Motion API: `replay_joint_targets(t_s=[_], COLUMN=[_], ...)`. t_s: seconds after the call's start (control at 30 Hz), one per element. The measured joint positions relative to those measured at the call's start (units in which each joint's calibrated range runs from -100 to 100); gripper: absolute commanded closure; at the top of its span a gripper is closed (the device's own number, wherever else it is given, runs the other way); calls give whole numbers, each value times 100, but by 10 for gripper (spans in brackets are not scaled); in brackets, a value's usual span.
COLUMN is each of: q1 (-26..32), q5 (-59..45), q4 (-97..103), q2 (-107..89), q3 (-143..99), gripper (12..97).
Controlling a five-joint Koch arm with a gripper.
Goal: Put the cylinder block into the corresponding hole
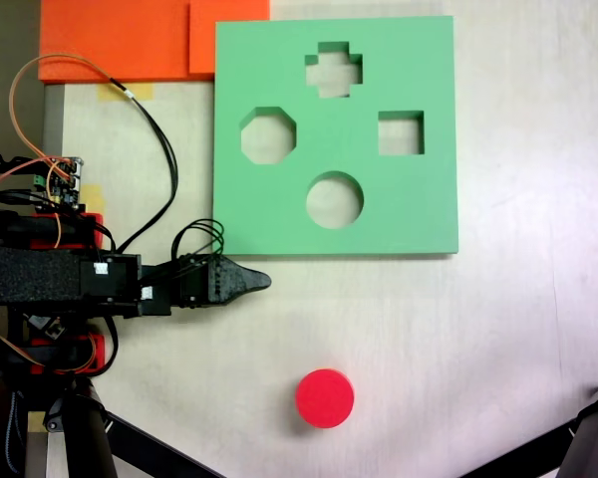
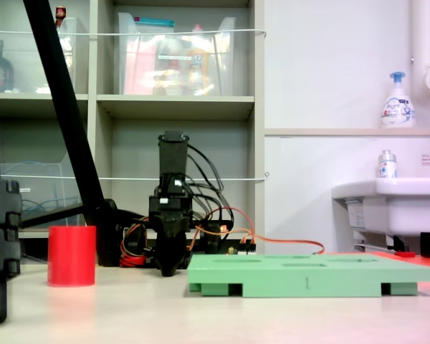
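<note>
Looking down from the fixed view above, you find your gripper (image 1: 262, 281) low over the table just below the green board (image 1: 424, 214), jaws part open and empty. The cylinder block (image 1: 325, 398), short, red and flat-topped, stands upright below and slightly right of the tip, well apart from the corresponding hole (image 1: 334, 199).

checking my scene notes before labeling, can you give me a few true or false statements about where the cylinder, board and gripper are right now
1. The red cylinder block stands on the table, apart from the green foam board. True.
2. The round cutout already holds the cylinder. False: it is empty.
3. The gripper grips the cylinder. False: it holds nothing and sits near the board's edge.
4. The board has four cutouts. True.
5. In the side fixed view the cylinder lies tipped over. False: it stands upright.
</note>
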Motion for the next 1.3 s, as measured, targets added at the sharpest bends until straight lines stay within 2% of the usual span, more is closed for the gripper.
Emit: replay_joint_targets(t_s=[0.13,0.27,0.5,0.57,0.63,0.7,0.77,0.83,0.9,0.97,1.3], q1=[-176,-527,-718,-777,-801,-811,-816,-816,-821,-845,-943], q5=[244,1578,3658,4039,4322,4611,4752,4825,4889,4952,4972], q4=[470,1136,2310,2535,2663,2907,4072,5786,7499,8595,8811], q2=[0,14,14,14,14,301,1765,3830,6060,7469,9275], q3=[-29,-29,-29,-29,-10,137,127,127,137,186,1391], gripper=[600,600,607,559,474,331,217,142,134,134,135])
